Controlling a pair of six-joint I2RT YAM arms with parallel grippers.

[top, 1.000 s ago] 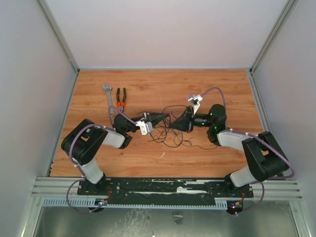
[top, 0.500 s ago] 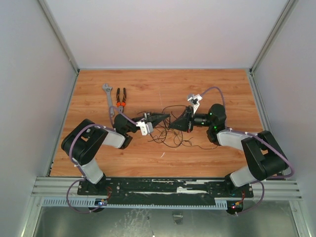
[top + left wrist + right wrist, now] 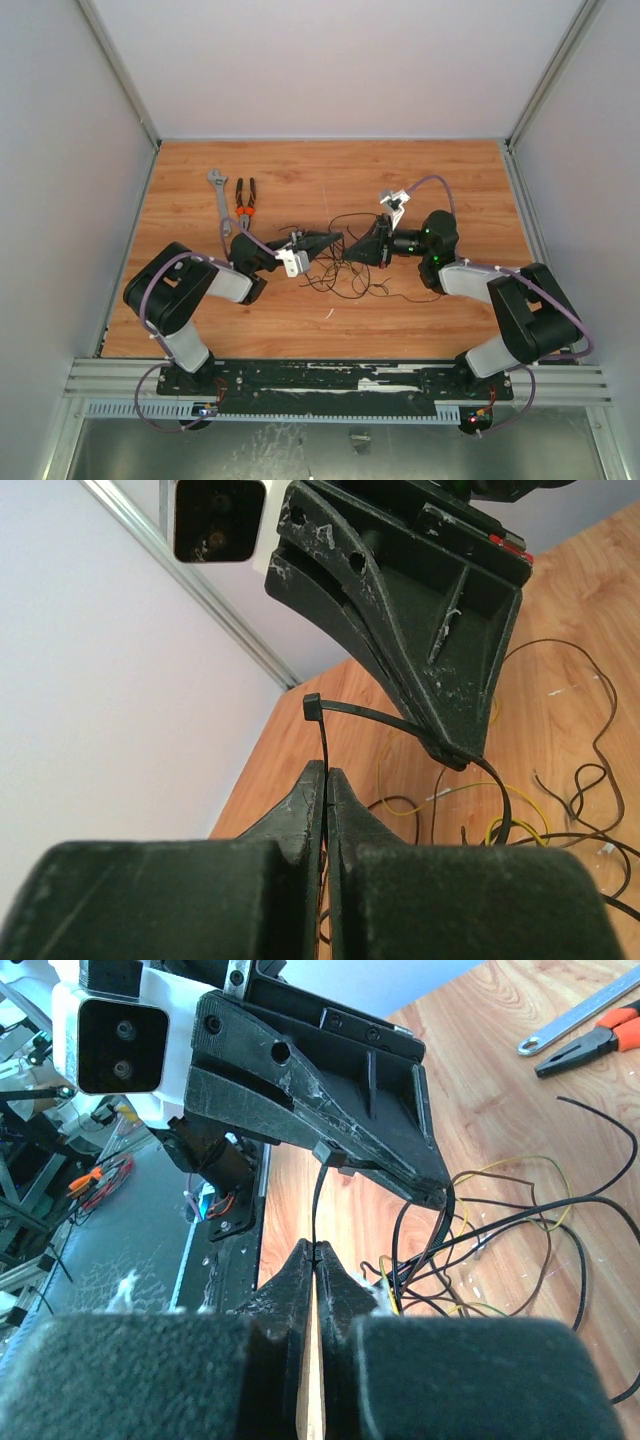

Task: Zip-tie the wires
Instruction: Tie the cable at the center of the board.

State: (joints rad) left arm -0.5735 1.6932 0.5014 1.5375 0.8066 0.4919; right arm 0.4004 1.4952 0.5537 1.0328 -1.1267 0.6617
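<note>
Almost nothing has moved since a second ago: both arms sit where they were, meeting tip to tip near the middle of the tabletop. I see my left gripper [image 3: 326,780] with its fingers pressed together on the zip tie [image 3: 378,717], and the right gripper [image 3: 313,1255] likewise pinches the thin black strip. Its square head stands between the two tips. The wires [image 3: 345,275] sprawl on the table [image 3: 450,170] under the grippers and toward the near edge. Pliers [image 3: 245,196] and a wrench [image 3: 218,195] lie side by side near the far-left corner, well apart from the tips. Open wood stretches toward the far edge and the far-right corner, and walls rise along the left, far and right edges.
</note>
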